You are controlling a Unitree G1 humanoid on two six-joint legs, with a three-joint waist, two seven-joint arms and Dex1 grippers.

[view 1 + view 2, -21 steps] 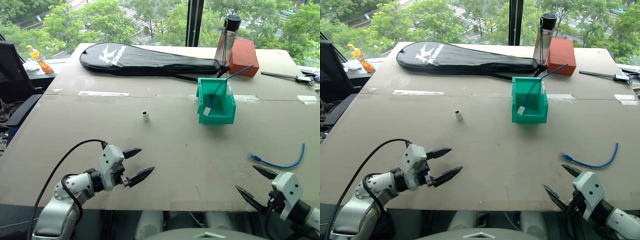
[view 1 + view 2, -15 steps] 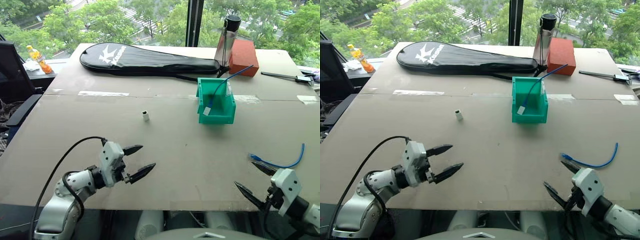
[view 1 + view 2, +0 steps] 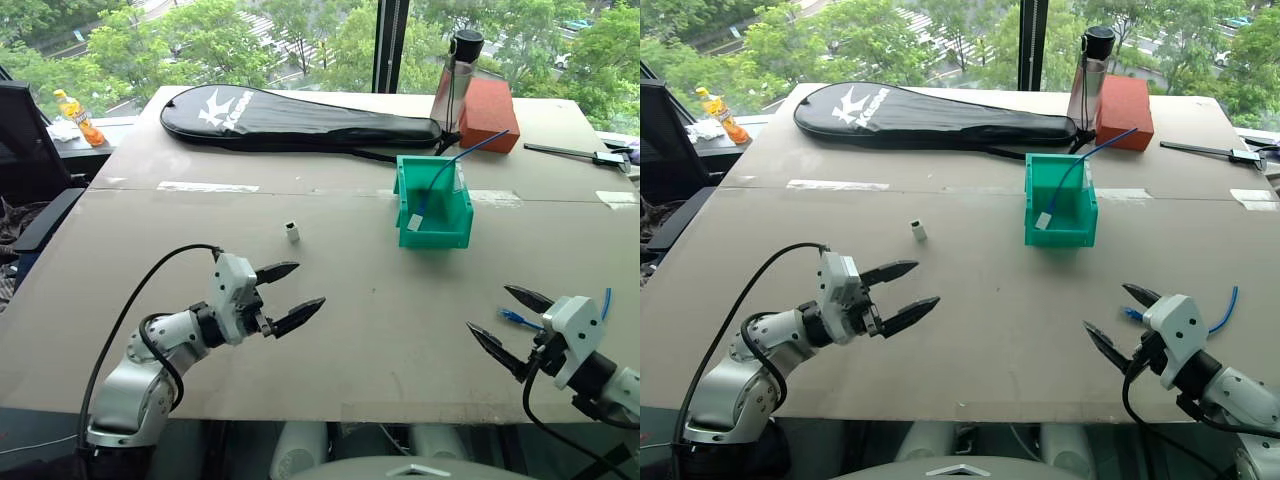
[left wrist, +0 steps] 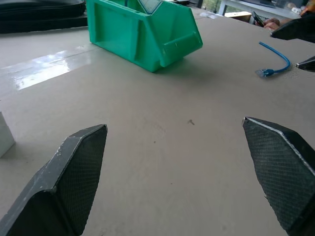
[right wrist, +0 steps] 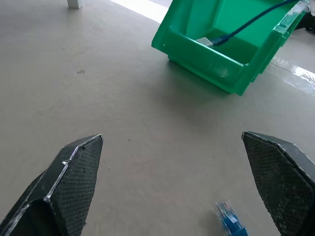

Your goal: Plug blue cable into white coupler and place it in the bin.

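The blue cable (image 3: 603,301) lies curved at the table's near right, its clear plug end (image 5: 227,219) close in front of my right gripper (image 3: 487,308). That gripper is open and holds nothing, and its body covers part of the cable. The white coupler (image 3: 291,232) stands alone left of centre. My left gripper (image 3: 308,285) is open and empty, a short way nearer than the coupler and pointing right. The teal bin (image 3: 437,238) sits right of centre with a straighter blue cord (image 3: 435,180) leaning in it.
A black racket bag (image 3: 290,118) lies across the far side. A dark bottle (image 3: 455,80) and a red-brown block (image 3: 488,112) stand behind the bin. A tool (image 3: 580,152) lies at the far right, and an orange bottle (image 3: 80,118) sits off the table's left.
Both grippers have moved forward over the table, still open. The right one has come up beside the cable's plug end; the left one has come closer to the coupler.
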